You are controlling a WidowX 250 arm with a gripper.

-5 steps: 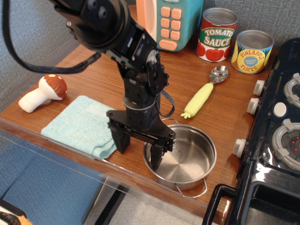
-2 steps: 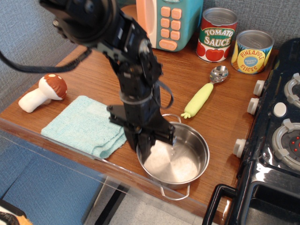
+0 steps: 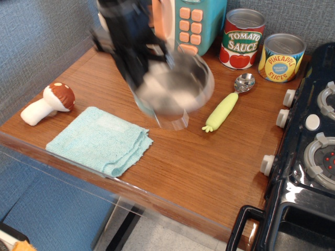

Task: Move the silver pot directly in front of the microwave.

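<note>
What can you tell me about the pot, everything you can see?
The pot is a shallow, round, shiny metal pan, smeared by motion blur. A thin wire loop handle sticks out on its near side. It looks tilted, its inside facing the camera, and seems lifted off the table, just in front of the microwave. The dark, blurred gripper overlaps its left rim and seems to hold it; the contact itself is too blurred to make out.

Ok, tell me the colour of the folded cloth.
Light teal cloth, clearest in observation.image.

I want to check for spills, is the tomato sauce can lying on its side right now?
No, the tomato sauce can stands upright at the back of the table, beside the pineapple slices can.
</note>
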